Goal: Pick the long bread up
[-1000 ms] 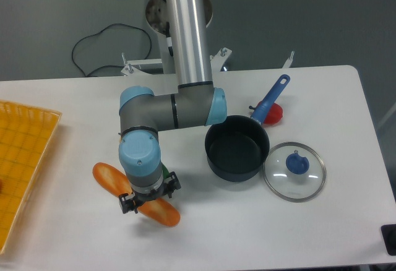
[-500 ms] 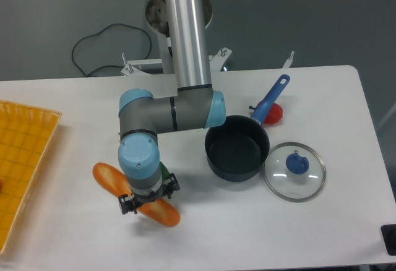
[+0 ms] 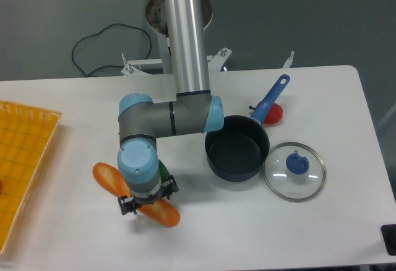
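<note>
The long bread (image 3: 105,177) is an orange-brown toy baguette lying diagonally on the white table, from the left of the wrist to its lower right end (image 3: 167,215). My gripper (image 3: 148,198) points straight down over its middle, and the blue wrist hides that part. The jaws stand open, with one dark fingertip (image 3: 126,207) on the near side of the loaf and the other on the far side. The bread rests on the table.
A green toy pepper (image 3: 164,170) peeks out just behind the wrist. A dark pot (image 3: 237,149) with a blue handle sits to the right, a red toy (image 3: 275,114) behind it and a glass lid (image 3: 294,171) beside it. An orange tray (image 3: 21,159) lies at the left edge.
The wrist has shifted slightly to the left and a little lower over the bread. The bread has not moved.
</note>
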Action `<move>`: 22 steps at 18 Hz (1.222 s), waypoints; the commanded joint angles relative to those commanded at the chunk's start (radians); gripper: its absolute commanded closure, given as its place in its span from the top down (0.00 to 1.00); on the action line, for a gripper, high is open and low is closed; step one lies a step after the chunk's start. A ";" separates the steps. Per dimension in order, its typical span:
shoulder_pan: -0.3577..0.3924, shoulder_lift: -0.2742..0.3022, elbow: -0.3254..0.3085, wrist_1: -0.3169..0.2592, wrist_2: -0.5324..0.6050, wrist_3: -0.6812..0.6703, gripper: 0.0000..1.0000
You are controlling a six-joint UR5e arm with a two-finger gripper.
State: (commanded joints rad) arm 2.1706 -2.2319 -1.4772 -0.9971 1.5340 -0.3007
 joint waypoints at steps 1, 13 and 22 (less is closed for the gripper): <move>-0.002 0.000 0.000 0.000 0.000 0.000 0.95; -0.005 0.000 -0.002 0.000 0.000 0.000 0.58; -0.005 0.024 0.002 -0.002 -0.005 -0.003 0.36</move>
State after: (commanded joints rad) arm 2.1660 -2.2075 -1.4757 -0.9986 1.5294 -0.3037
